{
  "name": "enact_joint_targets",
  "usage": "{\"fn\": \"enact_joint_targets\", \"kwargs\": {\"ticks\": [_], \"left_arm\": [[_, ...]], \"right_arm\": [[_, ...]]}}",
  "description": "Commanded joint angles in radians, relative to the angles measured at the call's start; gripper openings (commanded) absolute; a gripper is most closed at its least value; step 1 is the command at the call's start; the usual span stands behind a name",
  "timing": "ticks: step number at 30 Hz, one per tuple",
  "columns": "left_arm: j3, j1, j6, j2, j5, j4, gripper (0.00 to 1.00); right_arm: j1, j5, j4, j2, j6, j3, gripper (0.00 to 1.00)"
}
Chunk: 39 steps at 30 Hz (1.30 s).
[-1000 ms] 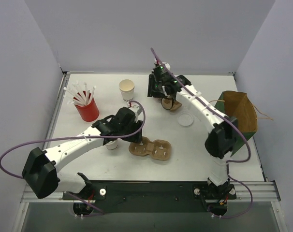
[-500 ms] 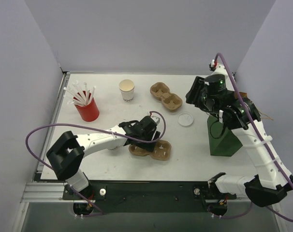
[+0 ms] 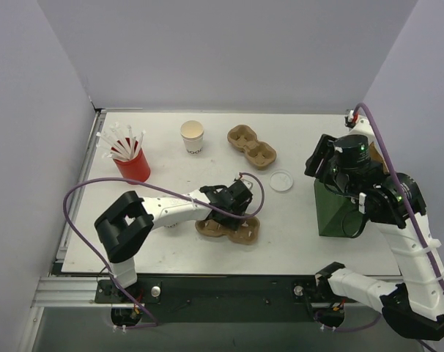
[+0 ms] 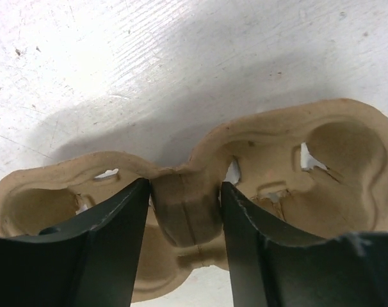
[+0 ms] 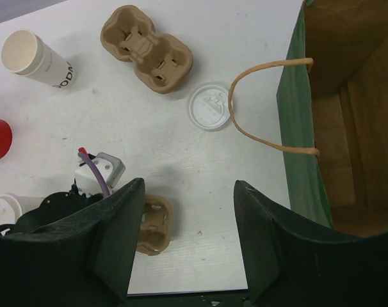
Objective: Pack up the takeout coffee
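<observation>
White worktop is bounded by lilac walls. The coffee cup is seen upright near the far edge, beyond and to the left of the left pincer, which is clamped on the middle ridge of the near carrier. The right pincer is spread and empty beside the bag, well apart from the cup. The left arm is judged nearer.
</observation>
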Motion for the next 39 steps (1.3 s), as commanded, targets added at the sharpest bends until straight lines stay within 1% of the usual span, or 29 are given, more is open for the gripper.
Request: {"fn": "enact_joint_targets", "kwargs": {"ticks": [1,3,4,6,9,10,13,14,16,17,21,23,26,28,31,34,37,39], "left_arm": [[0.04,-0.007,0.006,0.013,-0.066,-0.014,0.49],[0.037,-0.007,0.005,0.002,-0.078,-0.02,0.44],[0.035,-0.007,0.005,-0.004,-0.086,-0.023,0.38],[0.047,-0.006,0.014,-0.029,-0.1,-0.037,0.36],[0.069,-0.001,0.043,-0.073,-0.12,-0.068,0.31],[0.086,0.002,0.049,-0.085,-0.121,-0.075,0.31],[0.119,0.012,0.069,-0.13,-0.126,-0.1,0.31],[0.127,0.016,0.073,-0.148,-0.126,-0.105,0.31],[0.136,0.025,0.084,-0.165,-0.118,-0.109,0.31],[0.146,0.026,0.089,-0.18,-0.108,-0.112,0.31],[0.161,0.045,0.107,-0.205,-0.081,-0.111,0.31],[0.163,0.055,0.112,-0.216,-0.06,-0.106,0.31],[0.167,0.065,0.124,-0.23,-0.028,-0.1,0.32],[0.17,0.074,0.13,-0.237,-0.012,-0.097,0.32],[0.167,0.083,0.136,-0.253,0.034,-0.091,0.32],[0.163,0.095,0.149,-0.26,0.076,-0.085,0.32],[0.16,0.109,0.161,-0.263,0.109,-0.082,0.32],[0.161,0.117,0.172,-0.263,0.121,-0.082,0.32]], "right_arm": [[-0.026,0.046,-0.061,-0.025,-0.008,-0.031,0.54],[-0.04,0.049,-0.072,-0.031,-0.015,-0.033,0.54],[-0.046,0.059,-0.073,-0.031,-0.018,-0.034,0.55],[-0.066,0.069,-0.087,-0.028,-0.026,-0.036,0.56],[-0.158,0.057,-0.101,-0.022,-0.055,-0.045,0.57],[-0.231,0.048,-0.102,-0.022,-0.07,-0.054,0.58],[-0.337,0.01,-0.099,-0.028,-0.092,-0.076,0.58],[-0.403,-0.001,-0.099,-0.026,-0.106,-0.084,0.58],[-0.481,-0.03,-0.089,-0.017,-0.116,-0.096,0.58],[-0.568,-0.049,-0.075,-0.014,-0.127,-0.102,0.58],[-0.727,-0.202,-0.01,0.007,-0.15,-0.091,0.6],[-0.75,-0.233,0.014,0.03,-0.158,-0.062,0.61],[-0.779,-0.222,0.008,0.108,-0.178,0.021,0.62],[-0.83,-0.222,-0.003,0.145,-0.187,0.036,0.62],[-0.909,-0.245,0.006,0.15,-0.204,0.01,0.63],[-0.948,-0.26,0.014,0.171,-0.234,-0.001,0.64],[-0.956,-0.274,0.036,0.179,-0.251,-0.025,0.7],[-0.957,-0.277,0.049,0.19,-0.25,-0.054,0.7]]}}
